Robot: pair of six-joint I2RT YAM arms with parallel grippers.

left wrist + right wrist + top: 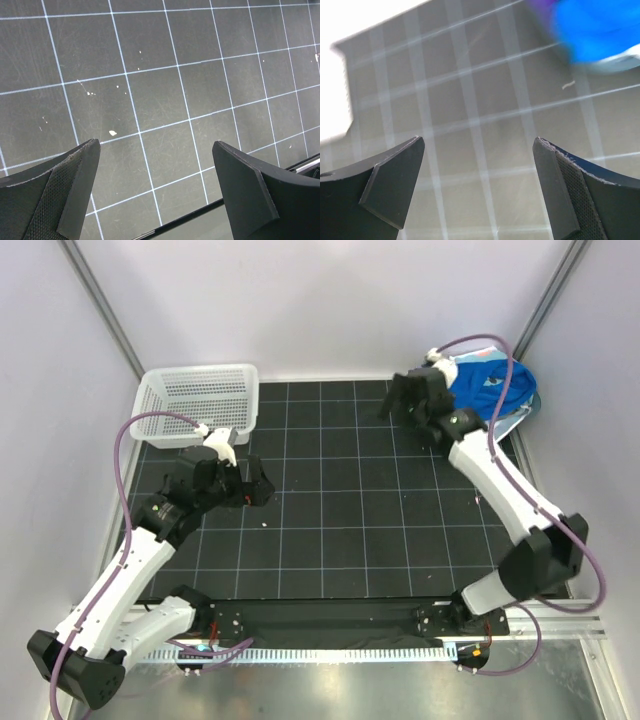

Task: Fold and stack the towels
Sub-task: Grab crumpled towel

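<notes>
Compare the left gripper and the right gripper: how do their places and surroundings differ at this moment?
The left gripper hovers over bare mat near the white basket; the right gripper is at the far right, beside the blue towel. The left gripper's camera sees only mat; the right gripper's also catches the blue towel. Both are open and empty.

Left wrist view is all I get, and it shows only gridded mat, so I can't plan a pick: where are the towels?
Observer: The towels lie bunched at the far right corner of the mat, with a blue one on top.
Operator: Is the right tool holding one?
Observer: No, the right tool is open above the mat, just beside the pile.
Operator: Anything near my arm?
Observer: A white mesh basket sits at the far left corner, beyond the left tool.
</notes>
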